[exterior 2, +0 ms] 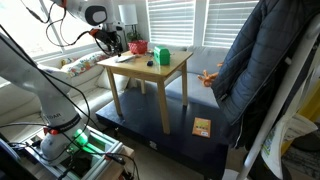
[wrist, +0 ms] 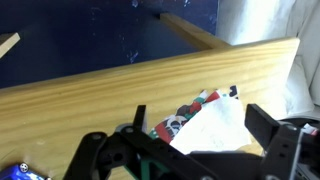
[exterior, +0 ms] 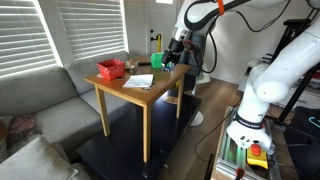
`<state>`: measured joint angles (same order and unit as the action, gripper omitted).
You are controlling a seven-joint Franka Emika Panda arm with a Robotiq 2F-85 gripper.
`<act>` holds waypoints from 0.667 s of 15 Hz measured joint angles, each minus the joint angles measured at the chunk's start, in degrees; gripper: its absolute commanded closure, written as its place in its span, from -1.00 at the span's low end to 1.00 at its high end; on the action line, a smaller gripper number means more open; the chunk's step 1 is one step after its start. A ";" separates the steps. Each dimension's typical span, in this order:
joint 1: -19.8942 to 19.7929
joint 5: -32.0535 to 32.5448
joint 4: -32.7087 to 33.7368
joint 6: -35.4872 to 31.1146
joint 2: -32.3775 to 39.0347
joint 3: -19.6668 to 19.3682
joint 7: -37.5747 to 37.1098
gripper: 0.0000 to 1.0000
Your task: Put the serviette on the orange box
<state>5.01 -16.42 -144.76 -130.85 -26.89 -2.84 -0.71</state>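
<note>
The serviette [exterior: 138,80] lies flat on the wooden table [exterior: 150,95]; it is white with a red-and-green printed part. In the wrist view the serviette [wrist: 215,125] shows on the tabletop between my fingers. The orange box [exterior: 110,68] stands at one end of the table and also shows in an exterior view [exterior 2: 137,47]. My gripper [exterior: 172,55] is open and empty, hovering above the table near its edge, apart from the orange box. It also shows in an exterior view [exterior 2: 112,42] and in the wrist view [wrist: 195,112].
A bright green box [exterior: 158,57] stands on the table next to the orange box, also in an exterior view [exterior 2: 160,56]. A grey sofa [exterior: 40,100] is beside the table. My white robot arm [exterior: 262,85] stands on its base nearby.
</note>
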 measured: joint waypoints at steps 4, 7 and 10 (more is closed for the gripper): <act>-0.06 -0.11 2.52 -5.83 5.76 0.00 -0.47 -1.00; -0.04 -0.64 4.28 -8.30 9.27 0.01 -0.48 -1.00; 0.00 -1.56 5.72 -10.19 12.08 0.15 -0.48 -0.74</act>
<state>5.01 -17.98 -139.04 -141.04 -14.81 -2.69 -1.19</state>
